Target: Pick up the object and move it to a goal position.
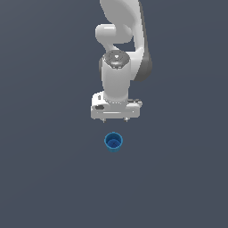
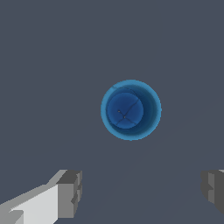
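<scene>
Blue cup (image 2: 131,110) interior: both cams.

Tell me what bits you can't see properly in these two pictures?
- Goal position: no marker shows in either view.
- Blue cup: the exterior view sees it from above and small, so its sides barely show; the wrist view looks straight into it.
- Gripper: the jaws are tiny nubs in the exterior view, and the picture edge cuts them in the wrist view.
- Arm: the exterior view's top edge cuts it.
</scene>
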Controlling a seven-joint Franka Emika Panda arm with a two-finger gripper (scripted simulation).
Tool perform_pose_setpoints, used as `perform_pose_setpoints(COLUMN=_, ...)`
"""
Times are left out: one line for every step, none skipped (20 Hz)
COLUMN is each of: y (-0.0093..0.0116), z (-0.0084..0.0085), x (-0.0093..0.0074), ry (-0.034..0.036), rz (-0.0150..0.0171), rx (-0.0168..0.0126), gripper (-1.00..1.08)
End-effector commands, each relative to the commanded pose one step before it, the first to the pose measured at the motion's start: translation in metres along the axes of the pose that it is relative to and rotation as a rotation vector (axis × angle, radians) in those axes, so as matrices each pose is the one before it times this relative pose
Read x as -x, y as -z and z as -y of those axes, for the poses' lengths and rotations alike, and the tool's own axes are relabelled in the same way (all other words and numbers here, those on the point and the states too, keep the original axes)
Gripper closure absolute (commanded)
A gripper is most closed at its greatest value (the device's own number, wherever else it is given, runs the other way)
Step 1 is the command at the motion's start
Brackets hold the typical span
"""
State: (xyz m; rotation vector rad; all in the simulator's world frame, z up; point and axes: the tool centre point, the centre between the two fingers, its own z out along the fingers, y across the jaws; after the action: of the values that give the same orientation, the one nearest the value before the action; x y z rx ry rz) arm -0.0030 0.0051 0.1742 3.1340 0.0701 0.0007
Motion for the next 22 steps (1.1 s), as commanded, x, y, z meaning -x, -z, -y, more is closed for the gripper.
perform_pose_setpoints(y=0.00000, z=-0.00001, x=0.00000, ry=0.00000, rz=0.00000, rx=0.00000, gripper=-0.20)
perform_pose_setpoints(y=-0.00009, z=0.00071, x=0.00021, ry=0.00085, rz=0.00079, rx=-0.00030, gripper=-0.20)
perform_pose_setpoints(y=-0.00031, z=0.00204, x=0.00061, ry=0.00244, rz=0.00236, rx=-0.00095, gripper=-0.20)
perform_pose_setpoints(y=-0.00045, z=0.00332, x=0.00103, ry=0.00382, rz=0.00380, rx=-0.00156, gripper=-0.20)
perform_pose_setpoints(y=-0.00058, z=0.00434, x=0.00136, ry=0.00463, rz=0.00495, rx=-0.00214, gripper=-0.20)
perform_pose_setpoints(y=-0.00043, z=0.00343, x=0.00109, ry=0.00312, rz=0.00386, rx=-0.00187, gripper=-0.20)
perform_pose_setpoints(y=-0.00020, z=0.00205, x=0.00067, ry=0.00122, rz=0.00221, rx=-0.00131, gripper=-0.20)
perform_pose_setpoints(y=-0.00003, z=0.00066, x=0.00023, ry=-0.00026, rz=0.00065, rx=-0.00068, gripper=-0.20)
perform_pose_setpoints(y=0.00005, z=-0.00049, x=-0.00016, ry=-0.00032, rz=-0.00053, rx=0.00030, gripper=-0.20)
perform_pose_setpoints(y=-0.00013, z=-0.00044, x=-0.00019, ry=0.00201, rz=-0.00017, rx=0.00108, gripper=-0.20)
perform_pose_setpoints(y=-0.00038, z=0.00004, x=-0.00009, ry=0.00505, rz=0.00069, rx=0.00176, gripper=-0.20)
perform_pose_setpoints(y=-0.00059, z=0.00021, x=-0.00009, ry=0.00759, rz=0.00121, rx=0.00250, gripper=-0.20)
perform_pose_setpoints(y=-0.00075, z=0.00016, x=-0.00016, ry=0.00973, rz=0.00145, rx=0.00330, gripper=-0.20)
perform_pose_setpoints(y=-0.00088, z=0.00007, x=-0.00022, ry=0.01161, rz=0.00165, rx=0.00402, gripper=-0.20)
perform_pose_setpoints(y=-0.00102, z=0.00006, x=-0.00027, ry=0.01344, rz=0.00192, rx=0.00466, gripper=-0.20)
perform_pose_setpoints(y=-0.00117, z=0.00011, x=-0.00030, ry=0.01548, rz=0.00229, rx=0.00532, gripper=-0.20)
perform_pose_setpoints(y=-0.00133, z=0.00015, x=-0.00035, ry=0.01760, rz=0.00267, rx=0.00600, gripper=-0.20)
perform_pose_setpoints(y=-0.00149, z=0.00015, x=-0.00040, ry=0.01978, rz=0.00304, rx=0.00673, gripper=-0.20)
perform_pose_setpoints(y=-0.00165, z=0.00016, x=-0.00046, ry=0.02197, rz=0.00346, rx=0.00745, gripper=-0.20)
perform_pose_setpoints(y=-0.00181, z=0.00018, x=-0.00052, ry=0.02426, rz=0.00391, rx=0.00818, gripper=-0.20)
perform_pose_setpoints(y=-0.00197, z=0.00019, x=-0.00058, ry=0.02653, rz=0.00438, rx=0.00889, gripper=-0.20)
perform_pose_setpoints(y=-0.00213, z=0.00020, x=-0.00065, ry=0.02883, rz=0.00489, rx=0.00960, gripper=-0.20)
